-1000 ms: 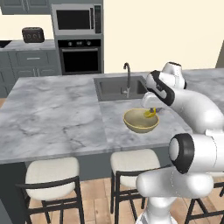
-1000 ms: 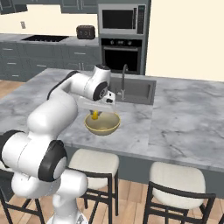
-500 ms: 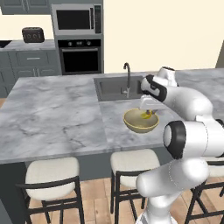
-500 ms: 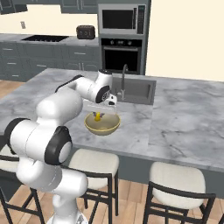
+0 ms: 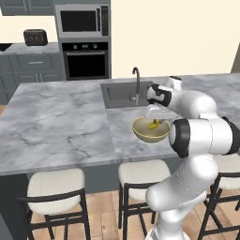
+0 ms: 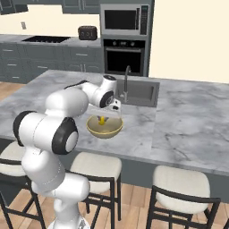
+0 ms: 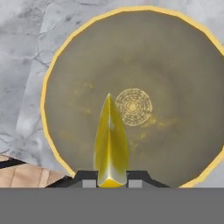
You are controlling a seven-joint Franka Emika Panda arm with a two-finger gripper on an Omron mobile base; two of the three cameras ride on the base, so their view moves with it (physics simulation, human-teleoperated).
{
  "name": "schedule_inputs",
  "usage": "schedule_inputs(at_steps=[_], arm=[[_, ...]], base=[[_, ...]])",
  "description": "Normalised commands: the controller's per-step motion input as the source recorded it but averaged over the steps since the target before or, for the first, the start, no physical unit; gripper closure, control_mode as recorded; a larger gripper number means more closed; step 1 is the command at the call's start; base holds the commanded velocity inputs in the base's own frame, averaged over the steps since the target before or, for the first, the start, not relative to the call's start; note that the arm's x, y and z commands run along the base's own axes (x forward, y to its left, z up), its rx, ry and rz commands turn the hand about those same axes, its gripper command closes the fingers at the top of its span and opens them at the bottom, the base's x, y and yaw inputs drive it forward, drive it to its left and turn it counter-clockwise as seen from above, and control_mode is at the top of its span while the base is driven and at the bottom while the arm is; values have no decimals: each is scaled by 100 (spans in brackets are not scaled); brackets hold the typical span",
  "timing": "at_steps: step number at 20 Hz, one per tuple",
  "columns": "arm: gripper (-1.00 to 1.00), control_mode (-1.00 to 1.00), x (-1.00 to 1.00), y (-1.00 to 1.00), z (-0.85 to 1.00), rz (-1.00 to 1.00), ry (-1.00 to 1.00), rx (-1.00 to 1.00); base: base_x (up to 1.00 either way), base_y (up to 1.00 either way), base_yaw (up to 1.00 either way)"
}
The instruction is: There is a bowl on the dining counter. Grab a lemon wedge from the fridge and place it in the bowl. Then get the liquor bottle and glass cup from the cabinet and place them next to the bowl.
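I've swung the arm in over the bowl (image 7: 78, 70), gripper (image 7: 111, 175) clamped on the lemon wedge (image 7: 111, 144), so release comes next.

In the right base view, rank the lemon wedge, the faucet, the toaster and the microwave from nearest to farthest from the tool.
1. Lemon wedge, pinched in the tool over the bowl.
2. Faucet, just behind it at the sink.
3. Microwave, in the back wall. Toaster, on the back counter, looks too close to the microwave to rank apart.
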Motion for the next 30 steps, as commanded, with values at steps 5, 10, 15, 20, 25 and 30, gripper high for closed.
schedule_inputs(at_steps=[5, 10, 15, 20, 25, 30], arm=[[100, -100, 25, 0, -30, 0, 0, 0], [100, -100, 22, 0, -31, 0, 0, 0], [100, -100, 10, 0, -27, 0, 0, -1], [100, -100, 0, 0, -20, 0, 0, -1], [100, -100, 0, 0, -16, 0, 0, 0], [-100, -100, 6, 0, -12, 0, 0, 0]], base=[[0, 0, 0], [0, 0, 0], [0, 0, 0], [0, 0, 0], [0, 0, 0], [0, 0, 0]])
